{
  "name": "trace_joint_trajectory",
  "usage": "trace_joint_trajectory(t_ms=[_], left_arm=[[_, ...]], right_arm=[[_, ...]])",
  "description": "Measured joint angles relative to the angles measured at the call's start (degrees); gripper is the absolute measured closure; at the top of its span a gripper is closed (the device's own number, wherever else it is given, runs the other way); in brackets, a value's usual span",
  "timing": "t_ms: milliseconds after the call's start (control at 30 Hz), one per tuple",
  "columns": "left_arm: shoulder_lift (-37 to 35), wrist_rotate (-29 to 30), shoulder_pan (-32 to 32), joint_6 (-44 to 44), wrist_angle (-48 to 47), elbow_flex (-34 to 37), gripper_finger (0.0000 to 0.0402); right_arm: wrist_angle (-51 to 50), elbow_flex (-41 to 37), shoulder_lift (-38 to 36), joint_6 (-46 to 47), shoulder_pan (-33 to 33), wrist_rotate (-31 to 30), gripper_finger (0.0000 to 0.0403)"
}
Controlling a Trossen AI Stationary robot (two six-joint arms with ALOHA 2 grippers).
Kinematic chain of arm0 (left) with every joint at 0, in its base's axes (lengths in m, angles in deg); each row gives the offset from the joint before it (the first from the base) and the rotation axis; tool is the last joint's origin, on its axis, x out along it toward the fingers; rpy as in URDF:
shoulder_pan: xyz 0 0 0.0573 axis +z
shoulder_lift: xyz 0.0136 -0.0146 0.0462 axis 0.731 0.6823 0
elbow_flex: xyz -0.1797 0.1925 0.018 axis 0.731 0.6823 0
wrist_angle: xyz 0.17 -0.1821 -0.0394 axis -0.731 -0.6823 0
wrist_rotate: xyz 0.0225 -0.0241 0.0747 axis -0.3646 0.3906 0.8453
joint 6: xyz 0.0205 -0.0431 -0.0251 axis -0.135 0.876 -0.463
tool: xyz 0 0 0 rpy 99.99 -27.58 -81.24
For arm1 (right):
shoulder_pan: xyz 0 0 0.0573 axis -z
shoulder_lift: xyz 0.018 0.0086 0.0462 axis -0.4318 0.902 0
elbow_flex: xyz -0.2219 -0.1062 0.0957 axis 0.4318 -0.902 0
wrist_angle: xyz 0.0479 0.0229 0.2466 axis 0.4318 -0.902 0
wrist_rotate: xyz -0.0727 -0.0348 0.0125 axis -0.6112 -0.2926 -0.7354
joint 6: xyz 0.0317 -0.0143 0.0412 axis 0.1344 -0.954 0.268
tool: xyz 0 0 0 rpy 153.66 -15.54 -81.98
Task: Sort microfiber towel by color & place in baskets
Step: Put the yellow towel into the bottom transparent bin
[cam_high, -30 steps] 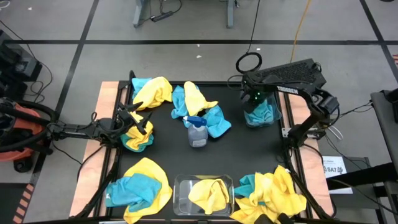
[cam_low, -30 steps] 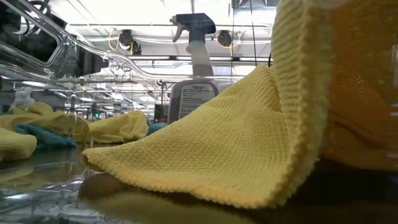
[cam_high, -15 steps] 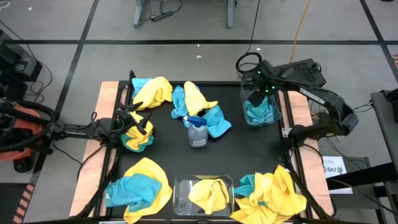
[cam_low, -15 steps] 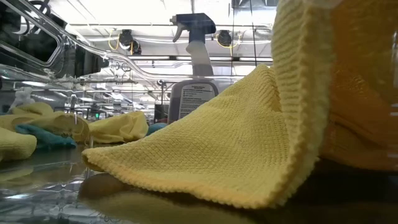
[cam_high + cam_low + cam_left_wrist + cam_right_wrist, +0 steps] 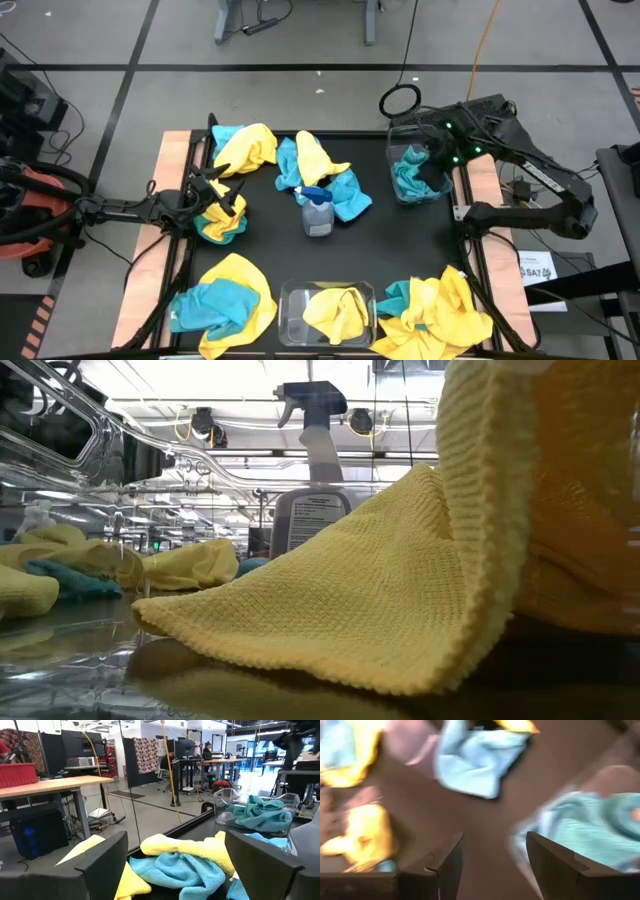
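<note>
Partly sorted: clear plastic bin at 2 o'clock [image 5: 418, 178] holds teal cloths, 6 o'clock bin [image 5: 328, 312] yellow; five mixed piles remain, both claws spread, empty.

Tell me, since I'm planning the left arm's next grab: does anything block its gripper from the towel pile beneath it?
Nothing visible does. The open left gripper hovers directly over the small yellow-and-teal microfiber towel pile; the clear spray bottle stands well aside.
</note>
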Motion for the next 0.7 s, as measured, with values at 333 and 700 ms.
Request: trace_joint_trajectory(t_ms=[333, 700], left_arm=[[0.0, 0.0, 0.0, 0.2, -0.1, 0.0, 0.0063], [0.0, 0.0, 0.0, 0.1, -0.3, 0.0, 0.0063]], right_arm=[[-0.5, 0.0, -4.7, 6.2, -12.6, 2.3, 0.0197], [6.0, 0.0, -2.4, 11.2, -29.0, 2.3, 0.0197]])
